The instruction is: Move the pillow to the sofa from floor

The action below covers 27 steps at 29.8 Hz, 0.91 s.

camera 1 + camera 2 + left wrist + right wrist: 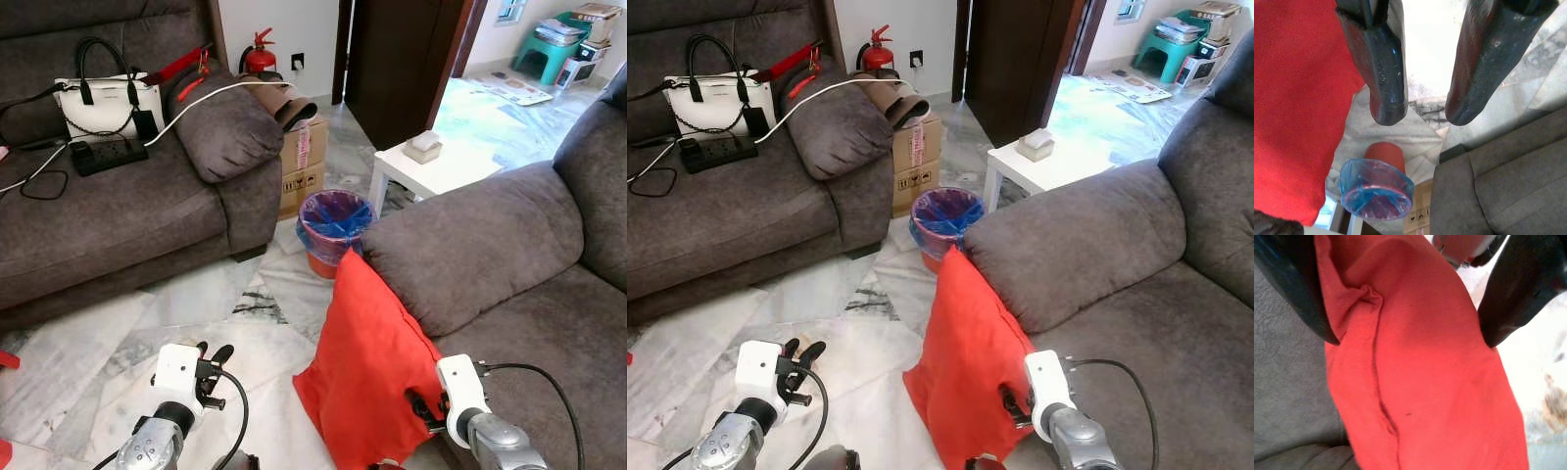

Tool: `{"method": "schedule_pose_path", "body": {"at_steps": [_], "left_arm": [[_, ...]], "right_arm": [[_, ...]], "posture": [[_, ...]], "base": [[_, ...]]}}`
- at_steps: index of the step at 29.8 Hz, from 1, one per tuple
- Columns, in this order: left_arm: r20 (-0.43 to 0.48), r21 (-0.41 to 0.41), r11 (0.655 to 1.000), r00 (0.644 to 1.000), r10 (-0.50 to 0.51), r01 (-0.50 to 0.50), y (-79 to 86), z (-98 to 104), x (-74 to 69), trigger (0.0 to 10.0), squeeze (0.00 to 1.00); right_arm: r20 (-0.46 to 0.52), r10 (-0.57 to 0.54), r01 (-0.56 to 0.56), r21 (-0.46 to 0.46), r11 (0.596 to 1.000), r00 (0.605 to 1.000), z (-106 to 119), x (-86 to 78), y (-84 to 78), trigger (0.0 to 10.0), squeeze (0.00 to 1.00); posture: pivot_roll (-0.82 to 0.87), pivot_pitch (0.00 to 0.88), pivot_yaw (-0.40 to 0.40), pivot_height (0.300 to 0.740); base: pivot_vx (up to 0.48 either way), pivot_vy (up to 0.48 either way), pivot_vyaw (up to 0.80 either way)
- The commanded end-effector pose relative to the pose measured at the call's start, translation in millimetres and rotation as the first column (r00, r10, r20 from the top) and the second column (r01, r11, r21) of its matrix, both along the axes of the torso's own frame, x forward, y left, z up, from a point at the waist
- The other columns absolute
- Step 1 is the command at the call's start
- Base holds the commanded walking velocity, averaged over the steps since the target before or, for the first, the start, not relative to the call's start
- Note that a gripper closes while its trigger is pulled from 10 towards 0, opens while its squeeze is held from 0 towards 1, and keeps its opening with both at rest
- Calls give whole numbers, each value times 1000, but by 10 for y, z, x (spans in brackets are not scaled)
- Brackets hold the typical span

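the bottom of the red pillow (367, 372) is cut off at the picture's edge, and its right side is hidden behind the right gripper (1409, 298). the pillow is stood on end on the marble floor (118, 343), leaned on the sofa (490, 245) at 3 o'clock. the right gripper's fingers are spread around the pillow's seam. the left gripper (1422, 105) is held apart, with nothing between its fingers. open floor is seen at 9 o'clock. a bin (335, 223) is stood at 12 o'clock.
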<state>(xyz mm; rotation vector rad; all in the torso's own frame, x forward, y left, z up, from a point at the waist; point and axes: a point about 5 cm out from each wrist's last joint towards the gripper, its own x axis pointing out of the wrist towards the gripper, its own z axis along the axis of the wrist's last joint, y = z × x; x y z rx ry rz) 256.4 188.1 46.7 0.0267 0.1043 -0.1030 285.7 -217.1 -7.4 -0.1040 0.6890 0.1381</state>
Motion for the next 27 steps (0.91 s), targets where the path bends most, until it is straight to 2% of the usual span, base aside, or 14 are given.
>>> {"method": "schedule_pose_path", "body": {"at_steps": [1, 8, 27], "left_arm": [[-23, 10, 1000, 1000, -3, 3, 19, -31, -36, 10000, 0], [-26, 10, 1000, 1000, -3, 4, 18, -29, -33, 10000, 0], [-29, 7, 1000, 1000, 0, 0, 20, -21, -27, 10000, 0]], "right_arm": [[28, -39, 38, 34, 999, 999, 28, 33, 17, 0, 0], [56, -100, 96, 72, 993, 993, 58, 63, 6, 0, 0], [51, -50, 49, 29, 998, 997, 54, 53, -4, 0, 0]], "posture": [[199, 144, 0, 633], [200, 144, 1, 633], [198, 142, -1, 633]], "base": [[0, 0, 0], [0, 0, 0], [0, 0, 0]]}}
